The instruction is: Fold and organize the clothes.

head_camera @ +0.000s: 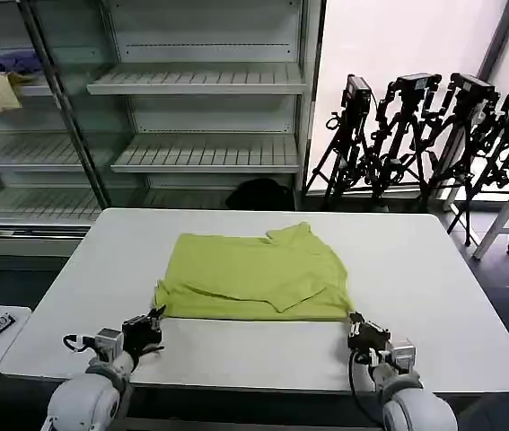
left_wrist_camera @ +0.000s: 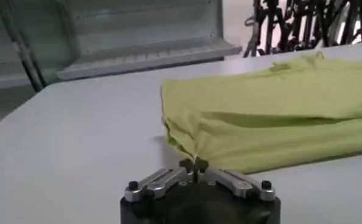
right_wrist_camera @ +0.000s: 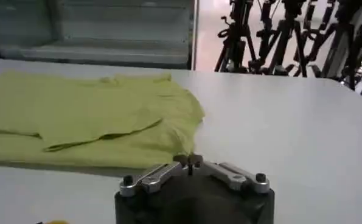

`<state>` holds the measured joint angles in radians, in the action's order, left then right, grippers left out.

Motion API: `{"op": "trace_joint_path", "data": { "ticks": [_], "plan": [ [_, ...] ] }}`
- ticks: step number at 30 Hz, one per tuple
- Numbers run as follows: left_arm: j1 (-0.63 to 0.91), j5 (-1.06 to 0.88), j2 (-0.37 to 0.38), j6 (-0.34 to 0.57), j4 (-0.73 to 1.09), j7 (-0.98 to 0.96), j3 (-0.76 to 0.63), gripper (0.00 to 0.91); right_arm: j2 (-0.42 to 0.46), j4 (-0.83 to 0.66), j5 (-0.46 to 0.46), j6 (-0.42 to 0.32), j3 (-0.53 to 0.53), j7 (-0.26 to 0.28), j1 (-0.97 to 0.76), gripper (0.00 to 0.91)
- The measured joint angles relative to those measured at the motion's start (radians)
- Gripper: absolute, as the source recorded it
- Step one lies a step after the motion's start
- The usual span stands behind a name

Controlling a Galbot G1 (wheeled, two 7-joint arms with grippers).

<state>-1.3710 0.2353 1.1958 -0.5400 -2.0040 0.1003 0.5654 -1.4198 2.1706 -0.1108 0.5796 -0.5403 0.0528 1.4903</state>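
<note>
White table (head_camera: pixel 434 296), smooth and flat, bearing at its centre a lime yellow-green T-shirt (head_camera: pixel 254 277), soft cotton folded into a creased rectangle. Empty slatted shelving (head_camera: pixel 200 81) and black tripods (head_camera: pixel 416 135) stand behind. Left gripper (head_camera: pixel 151 325) clenched at the shirt's near-left corner; right gripper (head_camera: pixel 359 330) clenched at its near-right corner.

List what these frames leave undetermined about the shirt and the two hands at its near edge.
- T-shirt: the printed side faces down or is folded inside, in every view.
- Left hand: fingertips meet at a shirt corner; a pinch of cloth cannot be confirmed.
- Right hand: fingertips together near the hem; contact unclear.
</note>
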Motion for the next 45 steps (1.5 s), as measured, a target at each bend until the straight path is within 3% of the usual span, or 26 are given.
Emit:
{"op": "trace_joint_path", "data": {
  "ticks": [19, 20, 21, 45],
  "plan": [
    [-0.273, 0.02, 0.007, 0.06, -0.164, -0.021, 0.123, 0.01, -0.001, 0.164, 0.023, -0.001, 0.034, -0.014, 0.216, 0.0],
    [-0.279, 0.02, 0.008, 0.062, -0.167, -0.022, 0.123, 0.02, -0.002, 0.166, 0.027, -0.001, 0.037, -0.013, 0.22, 0.907],
    [-0.287, 0.02, 0.009, 0.064, -0.17, -0.022, 0.123, 0.907, -0.003, 0.169, 0.03, -0.001, 0.039, -0.013, 0.223, 0.907],
    [-0.303, -0.024, 0.019, 0.099, -0.18, -0.051, 0.143, 0.907, -0.012, 0.215, 0.069, -0.002, 0.047, -0.029, 0.261, 0.907]
  ]
}}
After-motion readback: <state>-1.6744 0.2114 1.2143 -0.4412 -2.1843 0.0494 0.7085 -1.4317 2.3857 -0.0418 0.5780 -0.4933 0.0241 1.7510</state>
